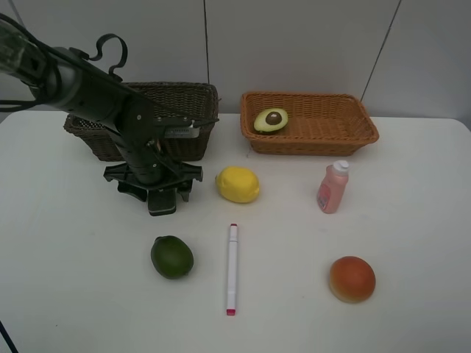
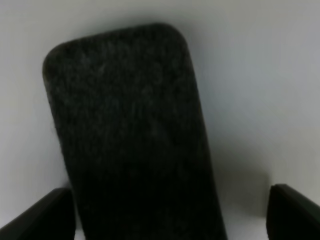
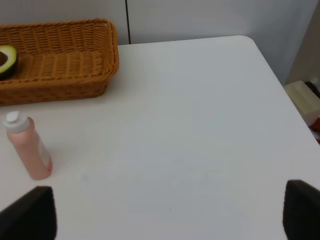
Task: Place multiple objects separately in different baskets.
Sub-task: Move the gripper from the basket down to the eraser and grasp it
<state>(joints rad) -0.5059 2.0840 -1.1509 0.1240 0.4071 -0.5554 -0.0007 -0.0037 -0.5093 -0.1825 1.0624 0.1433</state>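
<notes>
Exterior high: white surface with dark brown basket at back left and tan basket at back right, apart; halved avocado inside the tan one, toward its left end; yellow lemon near the middle; pink bottle upright in front of the tan basket; green lime, white pink-tipped marker and peach along the front, each apart; left gripper pointed down at the surface just in front of the dark basket, beside the lemon.

Left wrist: gripper spread wide, fingertips on either side of the black eraser, flat on the surface, not pinched.

Right wrist: right gripper spread wide, holding nothing, above bare surface; pink bottle upright nearby; tan basket with the avocado beyond it.
</notes>
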